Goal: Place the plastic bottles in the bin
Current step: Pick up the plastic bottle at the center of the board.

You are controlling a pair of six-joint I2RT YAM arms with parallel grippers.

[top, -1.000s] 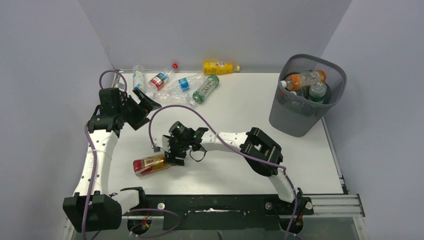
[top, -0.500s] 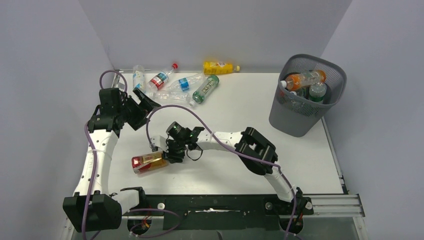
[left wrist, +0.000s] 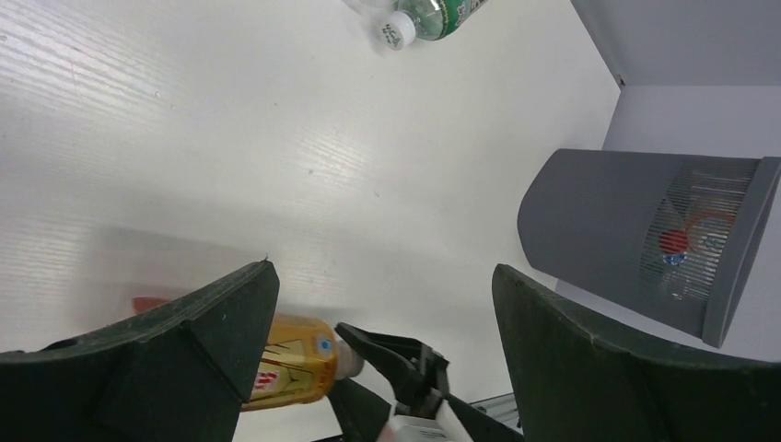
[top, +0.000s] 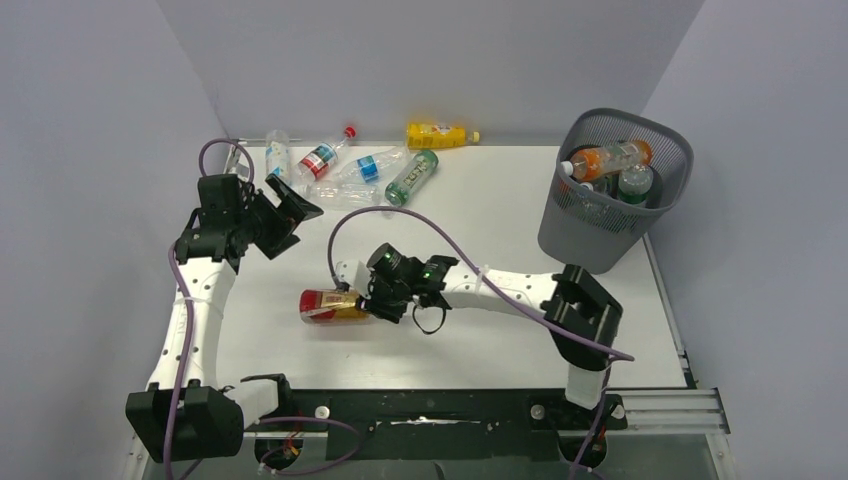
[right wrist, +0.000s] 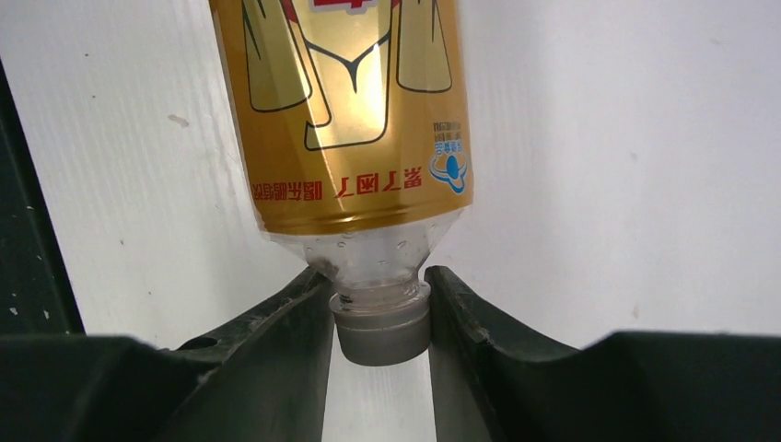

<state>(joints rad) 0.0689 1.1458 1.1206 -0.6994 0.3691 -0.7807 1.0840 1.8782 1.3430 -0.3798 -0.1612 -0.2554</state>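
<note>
The right jaws are closed on the neck of an amber bottle (top: 330, 304). It lies on its side left of the middle of the tabletop (top: 480, 215), with its base pointing left. In the right wrist view its grey cap (right wrist: 380, 333) sits between the two fingers (right wrist: 267, 354), which touch the neck on either side. The gold label with red print fills the upper part of that view. I cannot tell whether the bottle rests on the tabletop or is held just off it.

The left jaws are wide open with nothing between them. They hang over the left side of the tabletop at the end of the left arm (top: 200, 290), well apart from the amber bottle.

The bin (top: 600, 235) stands at the far right corner, well apart from the left arm. An orange bottle (top: 608, 157) lies across the top of its contents, with more bottles beneath it.

More bottles lie on their sides in a loose cluster at the far left. There is a yellow bottle (top: 437, 134) by the back wall, then a green bottle (top: 412, 178), a blue-label bottle (top: 370, 165) and a red-cap bottle (top: 325, 156). A clear bottle (top: 278, 155) lies furthest left.
</note>
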